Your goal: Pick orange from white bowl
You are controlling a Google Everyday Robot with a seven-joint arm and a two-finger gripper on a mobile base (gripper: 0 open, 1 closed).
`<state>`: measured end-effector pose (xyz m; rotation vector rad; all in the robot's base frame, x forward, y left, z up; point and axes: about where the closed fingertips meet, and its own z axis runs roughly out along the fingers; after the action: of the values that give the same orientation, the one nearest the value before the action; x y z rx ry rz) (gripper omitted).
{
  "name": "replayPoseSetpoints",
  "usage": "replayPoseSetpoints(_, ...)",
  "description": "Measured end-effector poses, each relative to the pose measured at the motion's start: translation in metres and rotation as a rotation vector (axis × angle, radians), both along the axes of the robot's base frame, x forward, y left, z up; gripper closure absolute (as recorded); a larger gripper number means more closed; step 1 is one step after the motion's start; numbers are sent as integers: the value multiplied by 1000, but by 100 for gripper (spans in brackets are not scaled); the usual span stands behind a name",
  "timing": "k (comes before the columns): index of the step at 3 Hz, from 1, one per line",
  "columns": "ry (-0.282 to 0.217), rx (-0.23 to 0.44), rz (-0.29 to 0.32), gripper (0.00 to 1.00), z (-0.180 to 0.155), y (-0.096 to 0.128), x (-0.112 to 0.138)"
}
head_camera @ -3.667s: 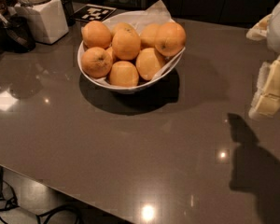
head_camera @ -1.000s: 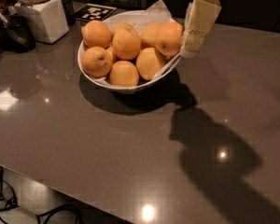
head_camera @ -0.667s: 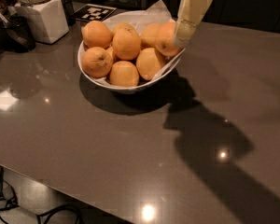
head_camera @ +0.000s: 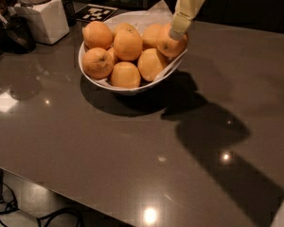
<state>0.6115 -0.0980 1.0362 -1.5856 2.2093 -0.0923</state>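
The white bowl (head_camera: pixel 92 81), lined with crinkled white paper, stands on the dark table at the upper middle and holds several oranges. The orange (head_camera: pixel 176 46) at the bowl's right rim is round and deep orange. My gripper (head_camera: pixel 178 31), pale yellow, comes down from the top edge, and its tip hovers above that orange. The upper part of the gripper is cut off by the top of the view.
A white square jar (head_camera: pixel 41 18) with a lid stands at the back left, with a dark utensil holder (head_camera: pixel 16 32) beside it. A black-and-white marker tag (head_camera: pixel 95 12) lies behind the bowl. The glossy table (head_camera: pixel 146 145) ends at the lower left, where cables (head_camera: pixel 9 207) lie on the floor.
My gripper has come in from the right edge of the table to the bowl. Over the last second it moved left and up, above the right-hand orange.
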Motion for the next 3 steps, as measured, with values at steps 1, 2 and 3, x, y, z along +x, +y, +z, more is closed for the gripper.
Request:
replayPoseSetpoints(1, 18, 10, -4, 6, -6, 5, 5)
replayPoseSetpoints(2, 33, 12, 7, 12, -12, 11, 7)
replayPoseSetpoints(3, 50, 11, 27, 24, -19, 17, 9)
